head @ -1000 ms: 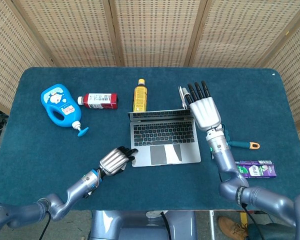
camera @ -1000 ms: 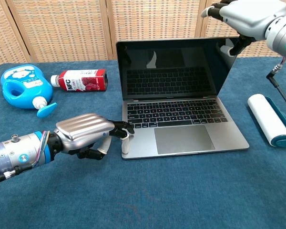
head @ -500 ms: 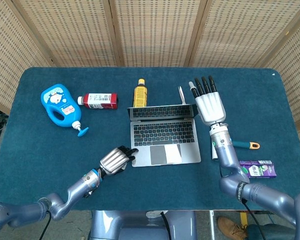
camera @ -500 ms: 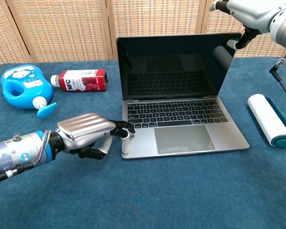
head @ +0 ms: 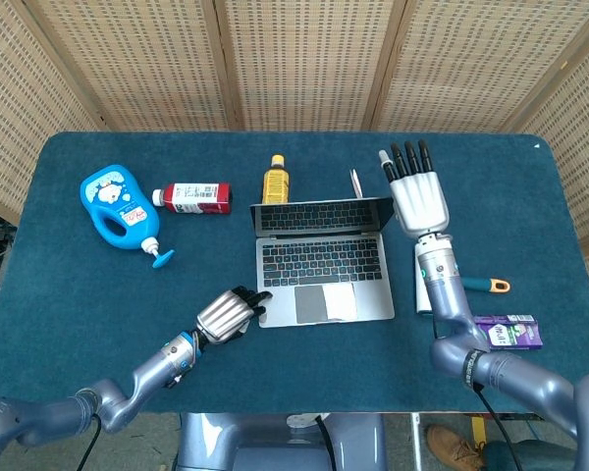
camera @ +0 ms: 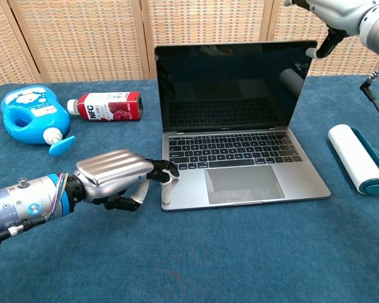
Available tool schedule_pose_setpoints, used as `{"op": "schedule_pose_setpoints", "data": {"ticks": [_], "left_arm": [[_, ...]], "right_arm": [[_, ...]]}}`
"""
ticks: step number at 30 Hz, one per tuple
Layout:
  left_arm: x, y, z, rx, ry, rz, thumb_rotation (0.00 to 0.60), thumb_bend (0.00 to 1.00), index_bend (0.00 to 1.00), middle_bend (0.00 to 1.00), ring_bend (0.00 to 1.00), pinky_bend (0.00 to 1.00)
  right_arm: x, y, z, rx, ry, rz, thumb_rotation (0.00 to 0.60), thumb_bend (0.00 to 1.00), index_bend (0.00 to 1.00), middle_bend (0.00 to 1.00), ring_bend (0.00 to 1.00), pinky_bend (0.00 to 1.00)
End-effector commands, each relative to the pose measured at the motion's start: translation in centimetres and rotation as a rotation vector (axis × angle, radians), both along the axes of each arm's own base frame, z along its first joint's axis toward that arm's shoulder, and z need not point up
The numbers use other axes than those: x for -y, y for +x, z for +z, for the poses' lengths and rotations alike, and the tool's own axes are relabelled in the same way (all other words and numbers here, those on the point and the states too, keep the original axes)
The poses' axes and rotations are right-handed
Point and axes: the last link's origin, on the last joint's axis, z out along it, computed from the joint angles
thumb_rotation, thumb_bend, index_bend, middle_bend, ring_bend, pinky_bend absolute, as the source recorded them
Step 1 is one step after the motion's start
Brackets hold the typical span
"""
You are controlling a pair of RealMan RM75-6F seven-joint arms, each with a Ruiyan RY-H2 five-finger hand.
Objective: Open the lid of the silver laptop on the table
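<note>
The silver laptop (head: 322, 267) (camera: 240, 164) stands open in the middle of the table, its dark screen raised past upright. My left hand (head: 228, 312) (camera: 114, 177) rests on the table with its fingertips pressing the laptop base's front left corner. My right hand (head: 417, 193) (camera: 341, 19) is up beside the screen's top right corner, fingers straight and spread. In the chest view its thumb touches that corner; the upper part of the hand is cut off by the frame's top edge.
A blue detergent bottle (head: 118, 209) and a red bottle (head: 191, 197) lie at the left. A yellow bottle (head: 276, 182) lies behind the screen. A lint roller (camera: 360, 158) lies right of the laptop, a purple carton (head: 506, 333) further right near the front edge.
My right hand has moved up and back, and the laptop's screen has swung further open with it. The left hand has stayed put on the base corner.
</note>
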Motion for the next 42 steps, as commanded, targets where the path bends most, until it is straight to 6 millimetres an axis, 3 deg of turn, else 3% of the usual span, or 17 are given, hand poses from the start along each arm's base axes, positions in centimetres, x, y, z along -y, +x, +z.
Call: {"op": "schedule_pose_setpoints", "data": {"ticks": [1,9,18,27,29,31,33,34,36,40,42], "left_arm": [[0.0,0.0,-0.1,-0.003,0.0,-0.001,0.6,1.0,0.39,0.18,0.28,0.3],[0.0,0.1,-0.2,0.0,-0.001,-0.004,0.6,1.0,0.39,0.18,0.28,0.3],[0.2,0.1,0.5,0.016,0.009,-0.007,0.6,1.0,0.39,0.18,0.28,0.3],[0.4,0.1,4.4,0.121,0.026,-0.012,0.6,0.97,0.33,0.14,0.24,0.25],[0.3,-0.2,5.9,0.145,0.044,-0.009,0.6,0.82,0.27,0.09,0.18,0.21],[0.4,-0.8,7.3,0.158,0.059,-0.002,0.6,0.44,0.17,0.02,0.06,0.11],[0.6,-1.8,9.0,0.162,0.072,0.018,0.6,0.15,0.06,0.0,0.01,0.03],[0.9,-2.8,10.2,0.158,0.079,0.043,0.6,0.05,0.02,0.0,0.0,0.01],[1.5,-4.0,11.9,0.156,0.079,0.077,0.6,0.0,0.0,0.0,0.0,0.0],[2.9,-8.0,16.9,0.165,0.158,0.192,0.6,0.0,0.0,0.0,0.0,0.0],[3.5,-9.8,19.5,0.185,0.244,0.234,0.6,0.0,0.0,0.0,0.0,0.0]], "right_arm": [[0.3,0.0,0.2,-0.004,-0.01,-0.008,0.6,0.41,0.12,0.15,0.09,0.0],[0.5,0.0,0.4,0.003,-0.016,-0.019,0.6,0.38,0.12,0.15,0.09,0.0],[-1.1,0.6,0.1,0.033,0.012,0.027,0.6,0.38,0.12,0.15,0.09,0.0],[-4.7,0.3,2.3,0.046,0.025,0.113,0.6,0.38,0.12,0.15,0.09,0.0],[-5.7,-0.2,3.1,0.049,0.023,0.122,0.6,0.38,0.12,0.15,0.09,0.0],[-6.7,-0.9,3.8,0.053,0.024,0.128,0.6,0.38,0.12,0.15,0.09,0.0],[-7.9,-1.9,4.7,0.058,0.022,0.132,0.6,0.38,0.12,0.15,0.09,0.0],[-8.6,-2.6,5.2,0.066,0.015,0.13,0.6,0.36,0.12,0.14,0.09,0.0],[-9.5,-3.5,5.9,0.078,0.014,0.129,0.6,0.28,0.12,0.13,0.09,0.0],[-12.3,-6.3,7.3,0.135,0.017,0.083,0.6,0.02,0.1,0.09,0.04,0.0],[-13.8,-7.7,7.8,0.161,0.026,0.058,0.6,0.0,0.09,0.07,0.02,0.0]]}}
